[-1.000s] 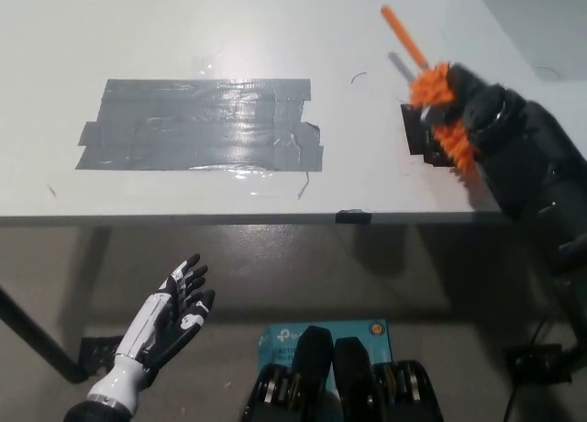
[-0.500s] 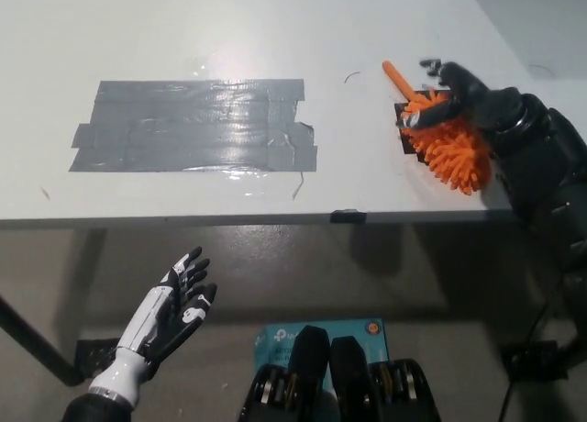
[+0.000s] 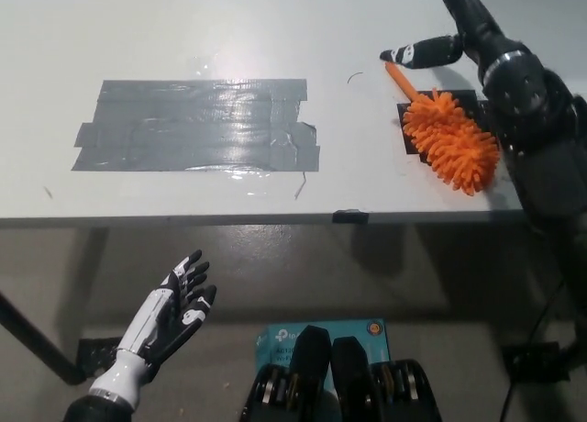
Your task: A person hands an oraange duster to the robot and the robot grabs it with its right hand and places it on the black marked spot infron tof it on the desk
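On the right side of the white desk (image 3: 275, 18), the orange duster (image 3: 449, 145) lies across the black mark (image 3: 410, 138), its thin handle pointing up and away from the robot; it looks light, its fluffy head soft and yielding, the handle stiff, so the handle seems the surest place to hold; the black right hand (image 3: 459, 32) hovers just beyond the handle's tip, fingers spread apart, holding nothing, its arm reaching in over the desk's right edge; the white left hand (image 3: 174, 303) rests below the desk, open and empty; grey tape (image 3: 197, 124) covers the desk's middle.
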Controlling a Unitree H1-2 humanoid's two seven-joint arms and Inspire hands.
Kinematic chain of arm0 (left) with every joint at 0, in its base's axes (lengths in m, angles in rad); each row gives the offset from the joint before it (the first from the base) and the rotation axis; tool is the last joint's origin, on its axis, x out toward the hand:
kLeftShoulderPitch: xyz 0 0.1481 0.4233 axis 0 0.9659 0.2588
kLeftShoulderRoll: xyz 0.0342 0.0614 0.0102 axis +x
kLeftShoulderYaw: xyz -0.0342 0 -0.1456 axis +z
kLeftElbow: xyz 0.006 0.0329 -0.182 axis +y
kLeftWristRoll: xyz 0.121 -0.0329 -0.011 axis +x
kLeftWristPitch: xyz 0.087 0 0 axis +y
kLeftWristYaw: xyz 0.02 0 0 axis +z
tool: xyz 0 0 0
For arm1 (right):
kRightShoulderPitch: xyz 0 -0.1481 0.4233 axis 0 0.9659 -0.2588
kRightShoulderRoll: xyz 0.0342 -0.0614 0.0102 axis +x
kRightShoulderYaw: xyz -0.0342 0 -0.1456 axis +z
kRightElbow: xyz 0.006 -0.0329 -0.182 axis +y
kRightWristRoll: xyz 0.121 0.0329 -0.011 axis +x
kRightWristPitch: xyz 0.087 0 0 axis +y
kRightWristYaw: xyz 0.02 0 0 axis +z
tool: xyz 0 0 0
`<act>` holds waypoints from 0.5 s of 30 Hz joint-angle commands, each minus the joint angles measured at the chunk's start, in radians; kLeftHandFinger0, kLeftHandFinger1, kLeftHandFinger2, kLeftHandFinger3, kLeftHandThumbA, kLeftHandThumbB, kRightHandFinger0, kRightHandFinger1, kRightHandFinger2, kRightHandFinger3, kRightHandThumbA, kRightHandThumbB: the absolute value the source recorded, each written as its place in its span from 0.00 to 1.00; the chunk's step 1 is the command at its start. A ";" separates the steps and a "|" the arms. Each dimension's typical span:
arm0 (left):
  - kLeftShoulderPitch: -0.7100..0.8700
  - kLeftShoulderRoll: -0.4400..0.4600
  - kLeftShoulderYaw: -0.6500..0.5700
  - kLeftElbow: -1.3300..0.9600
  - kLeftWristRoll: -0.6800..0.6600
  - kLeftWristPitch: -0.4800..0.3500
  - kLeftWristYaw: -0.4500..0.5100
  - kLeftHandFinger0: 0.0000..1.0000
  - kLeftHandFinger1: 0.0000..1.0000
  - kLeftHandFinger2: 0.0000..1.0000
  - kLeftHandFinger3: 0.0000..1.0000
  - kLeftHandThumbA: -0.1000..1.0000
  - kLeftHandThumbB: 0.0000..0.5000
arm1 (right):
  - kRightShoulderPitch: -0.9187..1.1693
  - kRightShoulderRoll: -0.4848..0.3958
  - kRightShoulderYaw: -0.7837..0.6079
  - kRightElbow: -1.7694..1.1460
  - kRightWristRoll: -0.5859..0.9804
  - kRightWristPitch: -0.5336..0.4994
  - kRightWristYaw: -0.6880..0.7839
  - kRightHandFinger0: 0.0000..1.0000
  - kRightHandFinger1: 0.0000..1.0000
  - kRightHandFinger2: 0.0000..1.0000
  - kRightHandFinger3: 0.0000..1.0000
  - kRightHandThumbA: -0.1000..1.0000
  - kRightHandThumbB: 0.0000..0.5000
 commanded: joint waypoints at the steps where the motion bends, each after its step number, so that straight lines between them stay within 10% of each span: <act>1: -0.050 0.014 -0.009 -0.012 0.011 -0.010 -0.016 1.00 1.00 1.00 1.00 0.64 0.46 | 0.189 -0.077 -0.147 -0.929 0.047 0.033 -0.003 1.00 1.00 1.00 1.00 0.89 0.80; 15: 0.018 0.001 -0.029 -0.005 0.015 -0.015 -0.024 1.00 1.00 1.00 1.00 0.62 0.44 | 0.894 0.018 -0.063 -1.261 0.081 -0.145 -0.047 1.00 1.00 1.00 1.00 0.91 0.58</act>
